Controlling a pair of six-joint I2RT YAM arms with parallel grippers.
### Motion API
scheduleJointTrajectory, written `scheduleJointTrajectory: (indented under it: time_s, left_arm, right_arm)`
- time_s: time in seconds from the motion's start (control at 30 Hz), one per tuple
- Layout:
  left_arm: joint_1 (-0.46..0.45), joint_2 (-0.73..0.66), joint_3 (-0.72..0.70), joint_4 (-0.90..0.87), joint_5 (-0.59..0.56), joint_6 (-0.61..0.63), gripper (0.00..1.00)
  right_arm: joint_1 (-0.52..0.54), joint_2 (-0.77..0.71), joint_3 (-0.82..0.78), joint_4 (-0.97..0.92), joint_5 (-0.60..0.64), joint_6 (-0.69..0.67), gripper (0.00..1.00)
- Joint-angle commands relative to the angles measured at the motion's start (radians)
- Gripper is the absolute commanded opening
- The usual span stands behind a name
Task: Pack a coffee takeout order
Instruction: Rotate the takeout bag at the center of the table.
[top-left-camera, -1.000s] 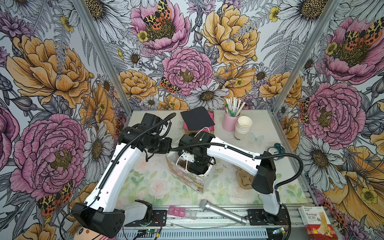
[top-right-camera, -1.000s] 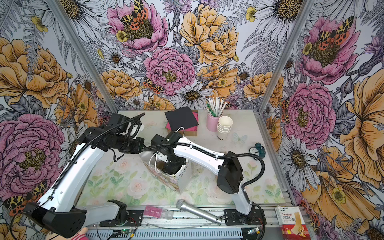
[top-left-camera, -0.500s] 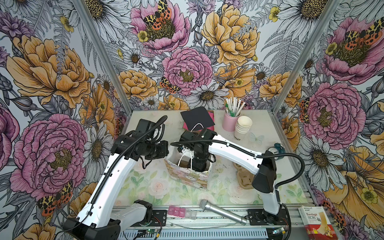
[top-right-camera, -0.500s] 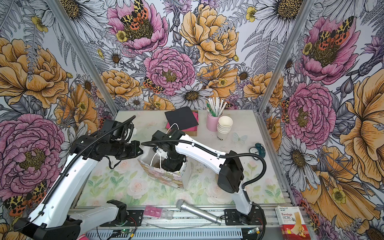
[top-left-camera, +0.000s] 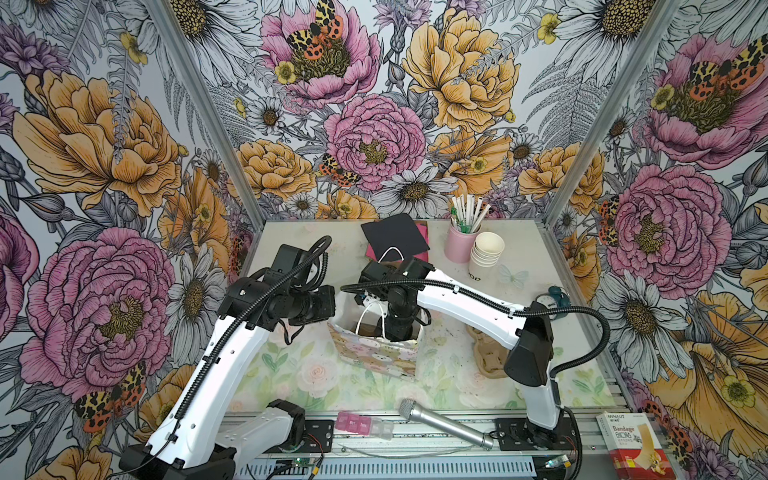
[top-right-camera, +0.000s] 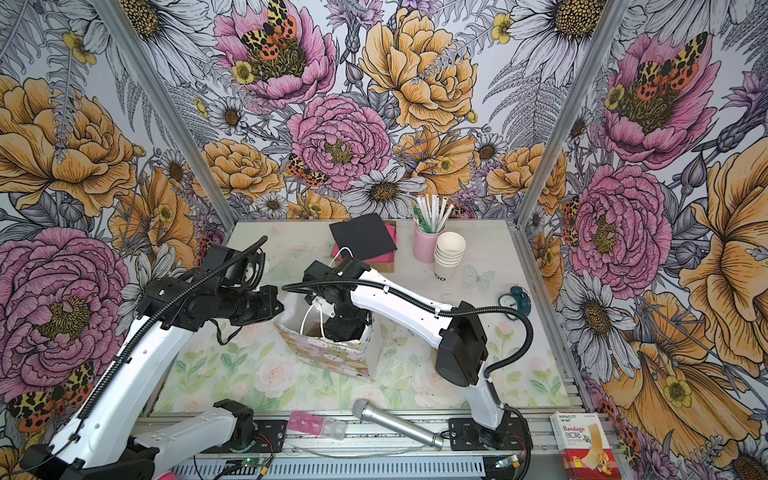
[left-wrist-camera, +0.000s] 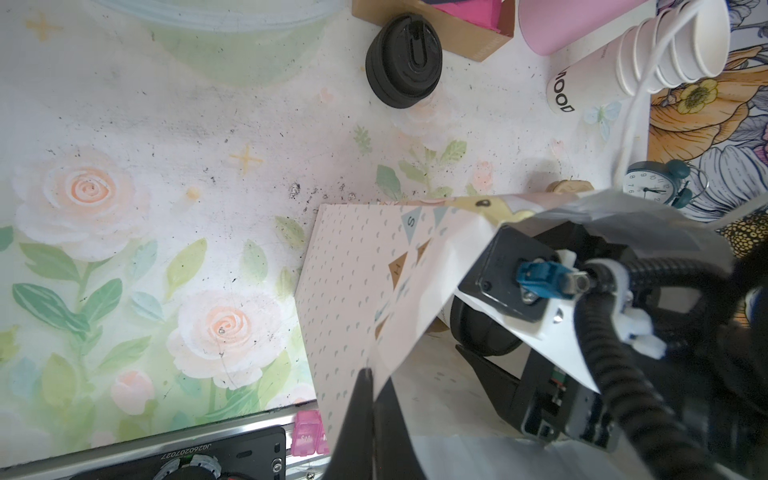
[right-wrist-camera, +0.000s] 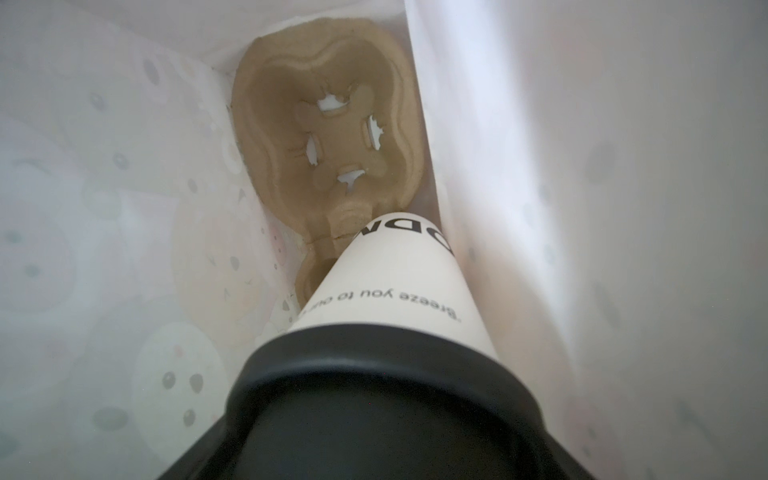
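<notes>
A pastel patterned paper bag (top-left-camera: 374, 353) (top-right-camera: 324, 353) stands upright at mid-table. My left gripper (left-wrist-camera: 372, 374) is shut on the bag's side edge (left-wrist-camera: 353, 291) and holds it there. My right gripper (top-left-camera: 399, 328) reaches down into the bag, shut on the white cup (right-wrist-camera: 390, 282) with black lettering. The black lid (right-wrist-camera: 374, 374) sits on that cup. The cup's base stands over a slot of a brown pulp carrier (right-wrist-camera: 328, 137) on the bag's floor. The black napkin (top-left-camera: 395, 237) (top-right-camera: 363, 235) lies on pink napkins at the back.
A stack of black lids (left-wrist-camera: 403, 66), a pink straw holder (top-left-camera: 459, 245) and stacked lidless cups (top-left-camera: 484, 255) stand at the back. More pulp carriers (top-left-camera: 488, 353) and a small clock (top-left-camera: 552, 297) are on the right. A microphone (top-left-camera: 440, 424) lies along the front rail.
The bag has gone from leaning toward the front to standing upright. My left arm pulled its edge leftward, and my right gripper stayed inside with the cup.
</notes>
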Motion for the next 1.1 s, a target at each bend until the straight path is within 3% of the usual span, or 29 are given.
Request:
scheduleJointTrajectory:
  time_s: [0.0,0.6,1.07]
  left_arm:
    - [-0.015,-0.013,-0.004,0.035,-0.044,-0.024,0.0]
    - [-0.016,-0.012,-0.003,0.037,-0.056,-0.024,0.0]
    - [-0.016,-0.015,-0.013,0.038,-0.06,-0.023,0.0]
  right_arm:
    - [-0.002,-0.034,0.012,0.002,0.01,-0.017,0.84]
    - [0.02,0.014,-0.027,0.019,0.0,-0.005,0.83]
    - [0.021,-0.076,-0.146,0.156,-0.002,-0.006,0.83]
